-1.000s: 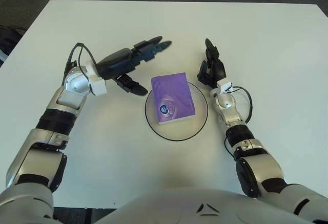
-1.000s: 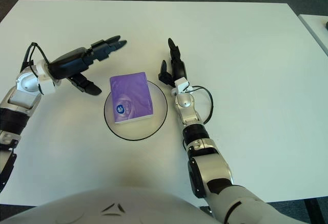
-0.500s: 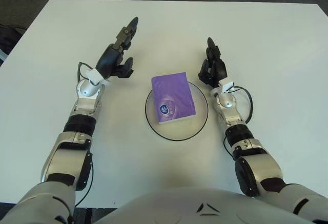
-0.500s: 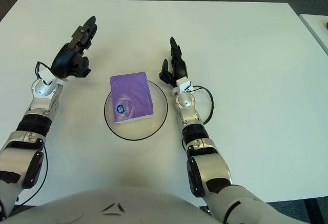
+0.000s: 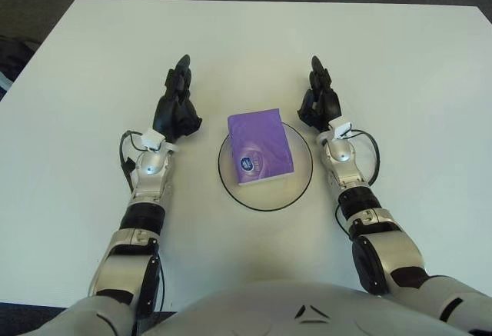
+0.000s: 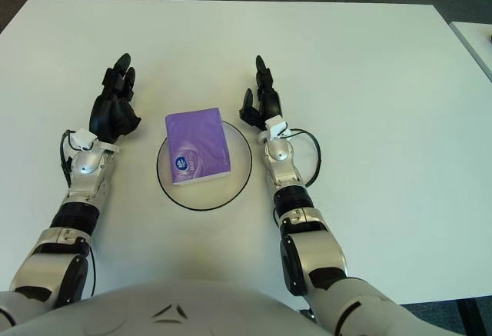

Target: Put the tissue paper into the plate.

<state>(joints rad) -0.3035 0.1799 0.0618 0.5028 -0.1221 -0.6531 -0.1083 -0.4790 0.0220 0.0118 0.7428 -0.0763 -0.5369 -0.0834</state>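
Note:
A purple tissue pack (image 5: pixel 259 146) lies in a clear round plate with a dark rim (image 5: pixel 301 186) at the middle of the white table. The pack's far corner reaches over the plate's rim. My left hand (image 5: pixel 177 105) rests on the table to the left of the plate, fingers extended and holding nothing. My right hand (image 5: pixel 318 99) rests to the right of the plate, fingers extended and holding nothing. Neither hand touches the pack or the plate.
The white table (image 5: pixel 400 82) spreads all around the plate. Dark floor shows beyond its far edge. A second white surface (image 6: pixel 477 44) shows at the far right in the right eye view.
My left arm has swung back from above the plate's left side and come down to rest on the table, hand pointing away from me. The right hand and the pack have not moved.

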